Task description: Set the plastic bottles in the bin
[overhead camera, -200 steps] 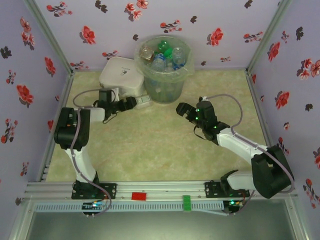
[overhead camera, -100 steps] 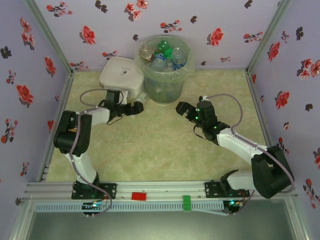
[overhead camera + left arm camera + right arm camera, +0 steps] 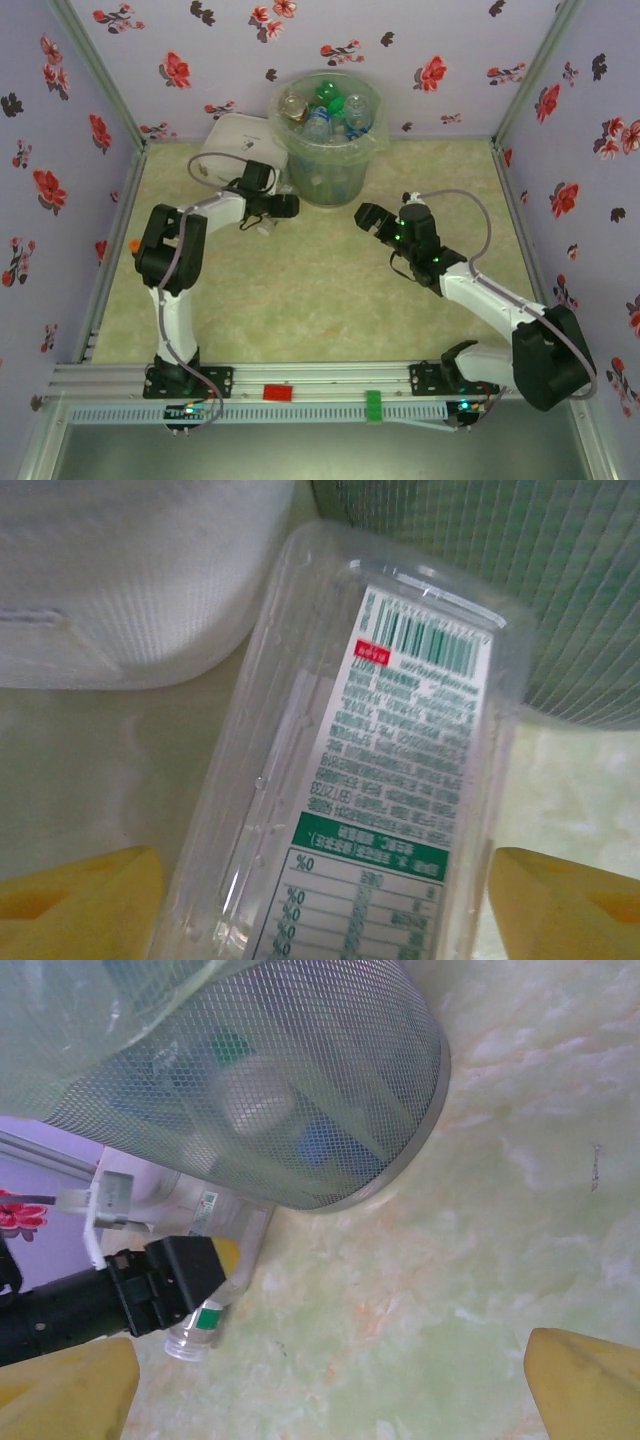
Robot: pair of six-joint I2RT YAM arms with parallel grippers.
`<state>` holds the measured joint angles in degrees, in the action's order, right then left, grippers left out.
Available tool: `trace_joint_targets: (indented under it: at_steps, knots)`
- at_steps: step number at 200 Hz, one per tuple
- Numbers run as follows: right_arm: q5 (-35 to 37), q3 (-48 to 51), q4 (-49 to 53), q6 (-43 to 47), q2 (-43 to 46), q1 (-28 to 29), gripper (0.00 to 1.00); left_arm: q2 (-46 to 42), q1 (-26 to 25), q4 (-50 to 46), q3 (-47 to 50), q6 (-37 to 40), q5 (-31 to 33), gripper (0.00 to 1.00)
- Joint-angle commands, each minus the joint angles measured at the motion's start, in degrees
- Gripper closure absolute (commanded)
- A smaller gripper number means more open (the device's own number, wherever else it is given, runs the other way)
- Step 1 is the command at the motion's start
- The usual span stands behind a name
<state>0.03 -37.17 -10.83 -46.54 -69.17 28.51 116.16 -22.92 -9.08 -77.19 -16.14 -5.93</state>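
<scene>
Marbled table by bin: my left gripper's parted jaws straddle bottle lengthwise; right gripper gapes farther off.

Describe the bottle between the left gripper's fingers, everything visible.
The bottle is clear, flat-sided plastic with a white label printed in green, a barcode and a red tag. It lies on the table, far end between the white container and the bin. The left gripper straddles it with gaps either side.

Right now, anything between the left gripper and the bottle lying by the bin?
Nothing visible. The bottle lies directly between the fingers of the left gripper, squeezed between the white container and the bin; finger contact unclear.
</scene>
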Motion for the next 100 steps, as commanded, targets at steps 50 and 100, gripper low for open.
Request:
trace_joint_targets:
  at_steps: [50, 100]
  knots:
    - [2.6, 1.6, 0.4, 1.3, 2.9, 0.3, 0.0, -2.4, -2.1, -2.2, 1.0, 2.1, 5.9, 0.46]
    - [1.7, 1.8, -0.6, 1.1, 2.4, 0.2, 0.0, -15.4, -2.4, 5.4, 15.1, -4.3, 4.9, 0.52]
